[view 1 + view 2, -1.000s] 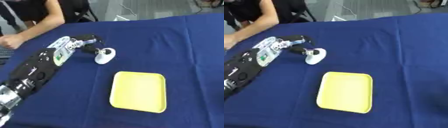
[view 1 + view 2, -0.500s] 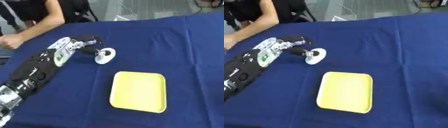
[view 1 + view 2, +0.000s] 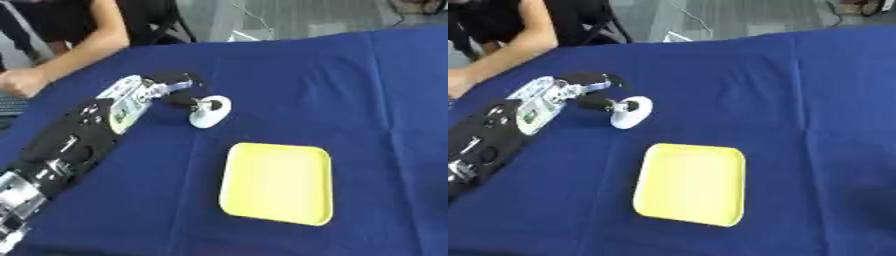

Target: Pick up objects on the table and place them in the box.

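Observation:
A small white round object [image 3: 210,112] lies on the blue cloth, left of centre. My left hand [image 3: 171,90] reaches it from the lower left along the black and silver arm. The thumb [image 3: 192,100] touches the object's middle and the dark fingers [image 3: 181,78] stand wide apart from it, so the hand does not pinch the object. A shallow yellow tray [image 3: 278,182] lies flat in front of it, to the right, with nothing in it. My right hand shows in neither view.
The blue cloth covers the whole table [image 3: 350,90]. A person's bare arm [image 3: 83,47] and fist [image 3: 19,81] rest on the far left edge, close to my left arm. A chair stands behind the table's far edge.
Hardly anything differs: my left hand stays at the white object, which has kept its place on the cloth.

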Action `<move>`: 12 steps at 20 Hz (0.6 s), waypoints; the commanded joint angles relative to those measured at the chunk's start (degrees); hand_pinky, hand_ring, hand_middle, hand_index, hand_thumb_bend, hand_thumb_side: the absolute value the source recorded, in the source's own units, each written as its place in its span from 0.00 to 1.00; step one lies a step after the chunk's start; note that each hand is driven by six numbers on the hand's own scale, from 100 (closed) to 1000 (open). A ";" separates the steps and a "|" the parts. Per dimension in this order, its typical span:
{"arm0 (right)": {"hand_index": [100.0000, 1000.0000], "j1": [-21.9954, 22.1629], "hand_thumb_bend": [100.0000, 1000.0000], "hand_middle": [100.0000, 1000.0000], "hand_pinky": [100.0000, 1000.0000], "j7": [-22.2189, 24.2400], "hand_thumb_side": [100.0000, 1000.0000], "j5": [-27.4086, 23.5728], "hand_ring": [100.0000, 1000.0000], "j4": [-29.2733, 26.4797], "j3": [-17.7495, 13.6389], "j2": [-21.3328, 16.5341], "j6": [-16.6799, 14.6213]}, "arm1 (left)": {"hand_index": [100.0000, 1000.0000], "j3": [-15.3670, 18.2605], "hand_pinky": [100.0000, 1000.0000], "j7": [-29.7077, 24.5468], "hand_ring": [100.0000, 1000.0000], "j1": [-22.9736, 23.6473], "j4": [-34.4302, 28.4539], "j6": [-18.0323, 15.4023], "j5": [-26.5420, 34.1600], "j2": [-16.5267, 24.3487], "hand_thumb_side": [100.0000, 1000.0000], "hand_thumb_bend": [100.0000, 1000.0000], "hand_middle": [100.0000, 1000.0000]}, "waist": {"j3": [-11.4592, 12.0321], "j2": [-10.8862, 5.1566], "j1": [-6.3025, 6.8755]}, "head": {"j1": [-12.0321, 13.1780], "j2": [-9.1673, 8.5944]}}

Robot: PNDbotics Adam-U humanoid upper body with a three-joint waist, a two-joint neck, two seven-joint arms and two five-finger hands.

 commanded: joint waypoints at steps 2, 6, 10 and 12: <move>0.96 -0.47 0.00 0.85 0.64 0.21 0.85 -0.09 0.65 -0.76 -0.20 -1.16 -0.09 | 0.91 0.87 1.00 0.51 0.97 -1.17 0.22 -0.06 -0.90 0.56 1.00 0.46 0.91 | -0.01 -0.51 -0.59 | 0.39 -0.50; 0.96 -0.51 0.00 0.85 0.64 0.24 0.85 -0.10 0.65 -0.71 -0.19 -1.13 -0.09 | 0.91 1.22 1.00 1.20 0.96 -1.16 1.21 0.08 -1.98 -0.06 1.00 0.45 0.91 | -0.04 -0.51 -0.60 | 0.40 -0.45; 0.96 -0.53 0.00 0.85 0.64 0.26 0.85 -0.10 0.65 -0.68 -0.19 -1.12 -0.09 | 0.91 1.53 1.00 1.79 0.96 -1.16 2.17 -0.01 -2.82 -0.59 1.00 0.45 0.91 | -0.05 -0.57 -0.58 | 0.42 -0.41; 0.96 -0.55 0.00 0.85 0.64 0.27 0.85 -0.10 0.65 -0.68 -0.19 -1.11 -0.09 | 0.91 1.67 1.00 1.98 0.96 -1.18 2.58 -0.11 -3.17 -0.77 1.00 0.45 0.91 | -0.07 -0.59 -0.57 | 0.41 -0.41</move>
